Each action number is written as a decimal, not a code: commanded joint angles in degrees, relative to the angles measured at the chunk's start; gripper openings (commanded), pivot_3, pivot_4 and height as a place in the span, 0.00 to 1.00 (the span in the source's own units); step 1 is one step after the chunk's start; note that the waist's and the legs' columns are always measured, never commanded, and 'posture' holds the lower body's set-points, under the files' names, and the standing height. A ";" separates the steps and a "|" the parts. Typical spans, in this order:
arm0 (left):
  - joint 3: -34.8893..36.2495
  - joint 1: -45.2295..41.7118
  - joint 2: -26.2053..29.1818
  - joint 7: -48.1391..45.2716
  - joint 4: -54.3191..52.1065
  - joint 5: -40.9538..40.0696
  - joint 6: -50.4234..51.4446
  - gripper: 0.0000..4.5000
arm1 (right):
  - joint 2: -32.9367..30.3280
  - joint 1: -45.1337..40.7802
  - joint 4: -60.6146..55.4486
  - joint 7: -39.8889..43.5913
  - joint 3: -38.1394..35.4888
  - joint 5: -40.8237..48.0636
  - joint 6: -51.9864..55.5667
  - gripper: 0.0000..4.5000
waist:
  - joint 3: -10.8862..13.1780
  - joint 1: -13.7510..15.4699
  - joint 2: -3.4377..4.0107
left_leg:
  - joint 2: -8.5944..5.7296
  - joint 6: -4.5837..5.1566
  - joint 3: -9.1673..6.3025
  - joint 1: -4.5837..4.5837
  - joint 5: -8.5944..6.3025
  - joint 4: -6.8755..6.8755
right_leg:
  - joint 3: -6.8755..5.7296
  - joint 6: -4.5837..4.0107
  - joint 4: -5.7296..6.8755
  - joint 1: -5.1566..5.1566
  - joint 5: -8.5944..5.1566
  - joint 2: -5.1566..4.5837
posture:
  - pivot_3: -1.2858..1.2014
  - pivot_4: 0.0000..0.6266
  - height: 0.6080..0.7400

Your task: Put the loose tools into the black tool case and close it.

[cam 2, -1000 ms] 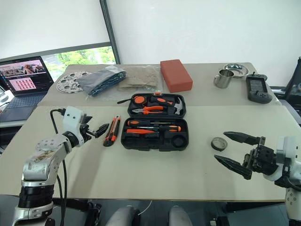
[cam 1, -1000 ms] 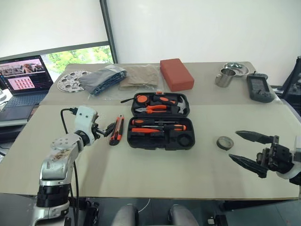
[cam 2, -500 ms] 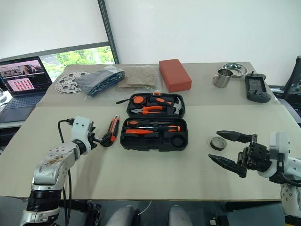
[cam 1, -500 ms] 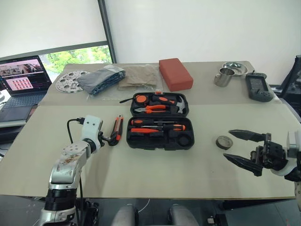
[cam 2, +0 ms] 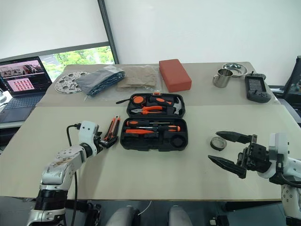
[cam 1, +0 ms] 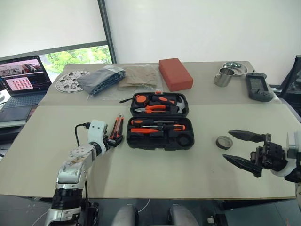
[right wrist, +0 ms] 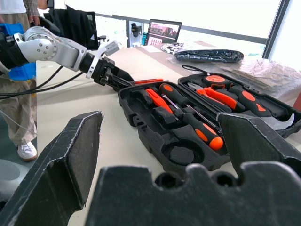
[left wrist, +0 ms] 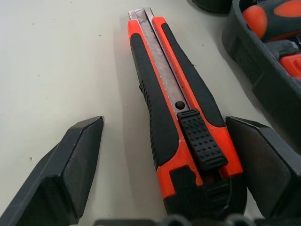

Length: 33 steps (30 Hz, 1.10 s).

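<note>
**A:** What lies nearest, along the front edge of the table (cam 1: 155, 183)?

**B:** A broad bare strip of tabletop runs between the two arms. The right gripper (cam 1: 237, 149) hangs over the right end of it, near the front edge, fingers spread wide and holding nothing. The small grey roll (cam 1: 225, 142) sits just beyond its upper finger, apart from it.

**A:** And the left side?

**B:** The left gripper (cam 1: 113, 139) is down at the table with its fingers apart, one on each side of the rear end of the utility knife (left wrist: 176, 108). In the left wrist view the right finger looks to be right against the knife's butt, though I cannot tell if it touches; the other finger (left wrist: 70, 165) stands clear of it. Nothing is clamped.

**A:** Where is the knife relative to the case?

**B:** It lies flat, just beside the left wall of the black tool case (cam 1: 160, 141), roughly parallel to it, with only a narrow gap between.

**A:** And the case?

**B:** Open at mid-table, lid laid back. Two screwdrivers (cam 1: 157, 125) rest in the near half, pliers (cam 1: 153, 108) and other tools in the far half; a round recess near its right front corner is vacant.

**A:** Further back?

**B:** A red block (cam 1: 175, 74), a grey bag (cam 1: 101, 79), a perforated metal disc (cam 1: 70, 81), a steel mug (cam 1: 224, 77), a handheld device (cam 1: 259, 87), and a laptop (cam 1: 21, 80) past the left edge.
</note>
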 commanded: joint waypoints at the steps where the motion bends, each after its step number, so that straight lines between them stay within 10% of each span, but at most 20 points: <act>1: -0.08 0.63 0.39 0.15 0.13 0.07 -1.19 0.98 | -0.60 -0.08 -1.86 -0.26 -1.45 1.52 0.15 1.00 | 0.00 -0.01 0.00 | 0.00 0.00 0.00 0.00 0.00 0.00 | 0.01 0.00 0.00 0.00 0.00 0.00 | 0.52 0.24 0.75; 13: 1.02 2.01 0.05 1.26 -0.64 -0.76 -1.86 0.98 | -0.42 0.20 -1.83 -0.21 -1.40 1.60 0.09 1.00 | 0.00 -0.10 0.00 | 0.01 0.00 -0.01 -0.01 0.00 -0.06 | 0.04 0.03 -0.02 0.00 -0.02 0.00 | 0.52 0.24 0.75; 20: 1.36 2.34 -0.18 2.33 -1.04 -0.78 -2.75 0.41 | -0.47 0.10 -1.12 0.32 -1.39 1.55 -0.08 1.00 | 0.00 0.03 0.00 | 0.00 0.00 -0.01 0.00 0.00 -0.09 | 0.05 0.13 -0.06 0.01 -0.08 -0.02 | 0.52 0.24 0.75; 24: 2.96 1.78 -0.02 2.32 -1.34 -1.14 -6.97 0.40 | -0.51 0.03 -0.82 0.55 -1.39 1.46 -0.16 1.00 | 0.02 -0.02 -0.03 | 0.01 0.00 -0.01 -0.01 0.00 -0.10 | 0.05 0.13 -0.11 0.01 -0.07 -0.02 | 0.52 0.24 0.75; 33: 1.52 -3.07 9.53 -27.65 -2.64 -12.30 -22.10 0.40 | -0.91 -0.57 -0.25 0.76 -1.26 1.57 0.26 1.00 | -0.04 0.07 0.07 | 0.02 -0.02 0.10 -0.08 0.01 -0.23 | -0.06 -0.13 -0.45 -0.02 0.08 -0.02 | 0.52 0.24 0.75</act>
